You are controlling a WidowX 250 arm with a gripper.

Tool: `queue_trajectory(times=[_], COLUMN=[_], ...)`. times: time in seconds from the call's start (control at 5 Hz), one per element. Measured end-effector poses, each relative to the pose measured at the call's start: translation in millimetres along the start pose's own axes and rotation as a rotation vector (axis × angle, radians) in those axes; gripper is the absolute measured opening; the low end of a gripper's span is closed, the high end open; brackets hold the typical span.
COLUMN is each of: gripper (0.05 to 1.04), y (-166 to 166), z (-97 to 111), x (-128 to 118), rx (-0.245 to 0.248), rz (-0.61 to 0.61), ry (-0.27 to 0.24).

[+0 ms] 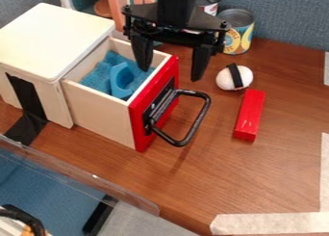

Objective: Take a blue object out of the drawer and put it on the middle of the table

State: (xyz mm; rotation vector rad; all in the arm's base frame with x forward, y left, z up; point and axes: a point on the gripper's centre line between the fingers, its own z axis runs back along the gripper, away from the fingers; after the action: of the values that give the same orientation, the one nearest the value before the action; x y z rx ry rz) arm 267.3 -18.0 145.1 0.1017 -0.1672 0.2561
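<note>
The gripper (172,71) hangs open over the front edge of the drawer, its two fingers apart with nothing between them. One finger is over the drawer's inside, the other beyond the red front. The drawer (99,113) is pulled out of a white cabinet and has a red face with a black handle. Inside, a blue object (120,79) with a curved, notched shape lies on blue cloth-like material (96,78). The wooden table (212,167) extends to the right of the drawer.
A red block (249,115) and a white, black-banded egg-shaped item (234,77) lie right of the handle. Cans (236,32) stand behind, near the blue-grey wall. The white cabinet (48,37) is at left. Pale tape (270,223) marks the lower right, and a clear panel edges the lower left.
</note>
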Motion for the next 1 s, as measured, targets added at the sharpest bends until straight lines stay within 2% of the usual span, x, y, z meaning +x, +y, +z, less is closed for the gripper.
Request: queue_trajectory(times=[0.2,0.4,1.0], gripper=[1.000,1.000,1.000], y=[-1.0,16.3,55.9], z=[-6.2,-14.4,-21.3], x=[-2.2,2.6,18.4], rx=[0.007,0.012,0.036], rz=[-0.004,0.045,0.165], ry=[0.024,0.048,0.055])
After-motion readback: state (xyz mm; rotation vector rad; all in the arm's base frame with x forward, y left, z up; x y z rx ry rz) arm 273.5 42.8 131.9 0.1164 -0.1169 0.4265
